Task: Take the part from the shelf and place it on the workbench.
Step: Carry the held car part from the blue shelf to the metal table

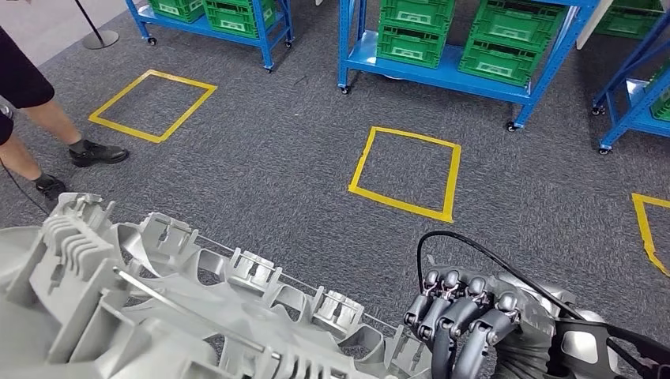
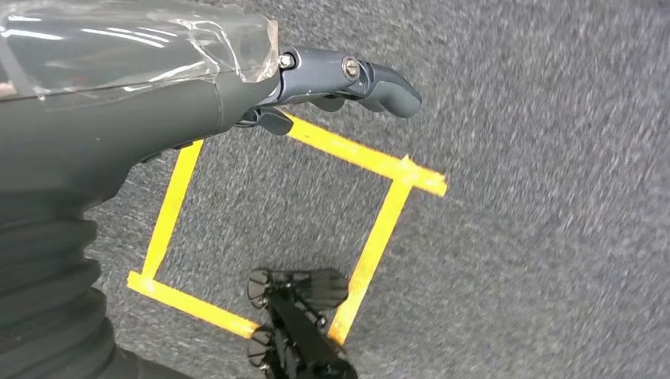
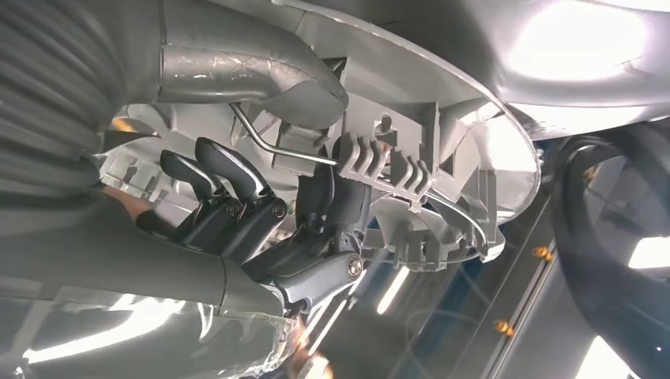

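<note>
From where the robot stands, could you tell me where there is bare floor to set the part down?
Open carpet lies ahead, around the middle yellow taped square and inside it. The left taped square is bare too, though a person's feet stand beside it. The far side is crowded with blue shelving holding green crates. The right hand holds the grey part.

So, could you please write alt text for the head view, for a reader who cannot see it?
A large grey plastic part fills the lower left, with the robot's right hand gripping its edge at the bottom. Beyond lies grey carpet with a yellow tape square, blue shelves holding green crates, and a person's legs at the left edge.
</note>
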Motion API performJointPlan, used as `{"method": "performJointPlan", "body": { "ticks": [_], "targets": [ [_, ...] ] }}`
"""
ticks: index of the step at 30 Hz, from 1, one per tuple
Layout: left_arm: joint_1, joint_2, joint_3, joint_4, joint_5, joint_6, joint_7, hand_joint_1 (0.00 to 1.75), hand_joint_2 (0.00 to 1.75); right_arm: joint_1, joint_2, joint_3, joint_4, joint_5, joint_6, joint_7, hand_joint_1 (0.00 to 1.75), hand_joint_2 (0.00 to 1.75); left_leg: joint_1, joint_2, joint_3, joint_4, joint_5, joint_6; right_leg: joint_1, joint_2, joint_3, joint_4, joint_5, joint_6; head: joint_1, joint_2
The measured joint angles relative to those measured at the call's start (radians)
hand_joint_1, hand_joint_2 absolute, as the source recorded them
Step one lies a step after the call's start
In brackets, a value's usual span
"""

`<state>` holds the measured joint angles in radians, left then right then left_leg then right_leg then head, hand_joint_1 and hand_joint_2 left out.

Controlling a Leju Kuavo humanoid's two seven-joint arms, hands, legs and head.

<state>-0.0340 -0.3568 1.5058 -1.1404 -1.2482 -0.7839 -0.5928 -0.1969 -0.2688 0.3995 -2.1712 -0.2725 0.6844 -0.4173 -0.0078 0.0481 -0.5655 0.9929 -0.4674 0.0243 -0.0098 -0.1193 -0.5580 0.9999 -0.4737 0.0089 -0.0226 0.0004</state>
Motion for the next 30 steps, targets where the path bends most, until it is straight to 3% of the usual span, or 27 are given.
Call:
{"method": "performJointPlan", "body": {
  "ticks": [2, 4, 6, 7, 8, 10, 12, 14, 15, 17, 19, 21, 22, 23, 26, 28, 30],
  "targets": [
    [-0.003, 0.0, 0.0, 0.0, 0.007, -0.003, -0.006, 0.0, 1.75, -0.006, 0.0, 0.0, 0.0, -0.007, 0.003, -0.002, 1.73, 1.75, 0.006, -0.024, 0.012, -0.019, 0.017, 0.012, -0.002, 0.038, -0.012, 0.033, -0.021, 0.003, 0.003, 0.0],
    [-0.01, -0.002, -0.001, 0.002, 0.012, -0.009, -0.01, 0.0, 1.75, -0.009, 0.0, 0.0, 0.0, -0.014, 0.009, -0.002, 1.73, 1.75, 0.009, -0.049, 0.015, -0.027, 0.027, 0.02, -0.005, 0.095, -0.064, 0.147, -0.073, -0.003, 0.008, 0.0],
    [-0.013, -0.004, -0.001, 0.005, 0.013, -0.015, -0.011, 0.0, 1.75, -0.009, 0.001, 0.0, 0.001, -0.021, 0.015, -0.001, 1.73, 1.75, 0.008, -0.078, 0.011, -0.026, 0.03, 0.022, -0.006, 0.113, -0.126, 0.269, -0.111, -0.002, 0.011, 0.0],
    [-0.012, -0.004, -0.001, 0.007, 0.013, -0.018, -0.011, 0.0, 1.75, -0.01, 0.002, 0.0, 0.002, -0.023, 0.017, 0.001, 1.73, 1.75, 0.008, -0.094, 0.01, -0.024, 0.03, 0.022, -0.006, 0.115, -0.136, 0.284, -0.108, 0.005, 0.011, 0.0],
    [-0.012, -0.005, -0.001, 0.008, 0.013, -0.021, -0.011, 0.0, 1.75, -0.011, 0.003, 0.001, 0.002, -0.026, 0.019, 0.003, 1.73, 1.75, 0.008, -0.11, 0.01, -0.021, 0.029, 0.021, -0.008, 0.117, -0.125, 0.255, -0.088, 0.015, 0.011, 0.0],
    [-0.012, -0.005, -0.001, 0.009, 0.014, -0.027, -0.009, 0.0, 1.75, -0.014, 0.005, 0.001, 0.003, -0.031, 0.021, 0.009, 1.73, 1.75, 0.009, -0.138, 0.009, -0.012, 0.025, 0.015, -0.013, 0.13, -0.064, 0.113, -0.025, 0.029, 0.011, 0.0],
    [-0.01, -0.006, -0.001, 0.011, 0.015, -0.03, -0.008, 0.0, 1.75, -0.017, 0.007, 0.001, 0.004, -0.039, 0.026, 0.011, 1.73, 1.75, 0.006, -0.157, 0.002, -0.001, 0.019, 0.005, -0.013, 0.14, -0.023, 0.014, 0.012, 0.022, 0.012, 0.0],
    [-0.003, -0.006, -0.001, 0.011, 0.015, -0.033, -0.007, 0.0, 1.75, -0.02, 0.011, 0.0, 0.007, -0.054, 0.033, 0.009, 1.73, 1.75, 0.006, -0.165, -0.005, 0.003, 0.016, -0.005, -0.009, 0.138, -0.019, 0.002, 0.017, 0.006, 0.013, 0.0],
    [-0.001, -0.005, 0.0, 0.011, 0.016, -0.033, -0.007, 0.0, 1.75, -0.021, 0.014, 0.0, 0.009, -0.062, 0.035, 0.008, 1.73, 1.75, 0.008, -0.163, -0.008, 0.004, 0.014, -0.009, -0.01, 0.136, -0.018, 0.001, 0.019, 0.0, 0.013, 0.0],
    [0.0, -0.004, 0.0, 0.01, 0.017, -0.034, -0.006, 0.0, 1.75, -0.024, 0.019, 0.001, 0.01, -0.069, 0.039, 0.008, 1.73, 1.75, 0.009, -0.128, -0.025, 0.038, -0.009, -0.02, -0.015, 0.132, -0.015, -0.002, 0.021, -0.01, 0.008, 0.0],
    [-0.004, -0.004, 0.0, 0.01, 0.019, -0.034, -0.006, 0.0, 1.75, -0.025, 0.023, 0.001, 0.012, -0.071, 0.041, 0.008, 1.73, 1.75, 0.012, -0.078, -0.076, 0.144, -0.066, -0.032, -0.016, 0.126, -0.013, -0.003, 0.02, -0.015, 0.001, 0.0],
    [-0.006, -0.003, 0.0, 0.01, 0.02, -0.034, -0.005, 0.0, 1.75, -0.026, 0.025, 0.002, 0.016, -0.072, 0.045, 0.007, 1.73, 1.75, 0.019, -0.057, -0.143, 0.275, -0.116, -0.039, -0.014, 0.119, -0.013, -0.003, 0.019, -0.016, -0.001, 0.0],
    [-0.005, -0.003, 0.0, 0.01, 0.02, -0.034, -0.004, 0.0, 1.75, -0.026, 0.027, 0.003, 0.018, -0.072, 0.047, 0.006, 1.73, 1.75, 0.021, -0.055, -0.159, 0.302, -0.118, -0.041, -0.014, 0.116, -0.013, -0.002, 0.018, -0.016, -0.002, 0.0],
    [-0.005, -0.003, 0.0, 0.01, 0.021, -0.035, -0.003, 0.0, 1.75, -0.026, 0.028, 0.003, 0.021, -0.072, 0.049, 0.004, 1.73, 1.75, 0.023, -0.054, -0.155, 0.289, -0.101, -0.041, -0.014, 0.113, -0.013, -0.002, 0.018, -0.016, -0.002, 0.0],
    [-0.006, -0.001, 0.0, 0.011, 0.023, -0.036, -0.001, 0.0, 1.75, -0.031, 0.033, 0.004, 0.026, -0.074, 0.053, -0.002, 1.73, 1.75, 0.022, -0.045, -0.053, 0.08, -0.006, -0.035, -0.012, 0.109, -0.01, -0.002, 0.016, -0.012, -0.001, 0.0],
    [-0.007, -0.001, 0.0, 0.011, 0.024, -0.038, -0.001, 0.0, 1.75, -0.034, 0.034, 0.005, 0.027, -0.076, 0.053, -0.004, 1.73, 1.75, 0.016, -0.041, -0.02, 0.011, 0.011, -0.027, -0.008, 0.108, -0.01, -0.003, 0.014, -0.003, -0.001, 0.0],
    [-0.008, 0.0, 0.0, 0.011, 0.026, -0.04, 0.0, 0.0, 1.75, -0.035, 0.035, 0.004, 0.029, -0.075, 0.053, -0.006, 1.73, 1.75, 0.012, -0.046, -0.019, 0.008, 0.012, -0.015, -0.008, 0.106, -0.009, -0.006, 0.014, 0.009, -0.001, 0.0]
  ]
}}
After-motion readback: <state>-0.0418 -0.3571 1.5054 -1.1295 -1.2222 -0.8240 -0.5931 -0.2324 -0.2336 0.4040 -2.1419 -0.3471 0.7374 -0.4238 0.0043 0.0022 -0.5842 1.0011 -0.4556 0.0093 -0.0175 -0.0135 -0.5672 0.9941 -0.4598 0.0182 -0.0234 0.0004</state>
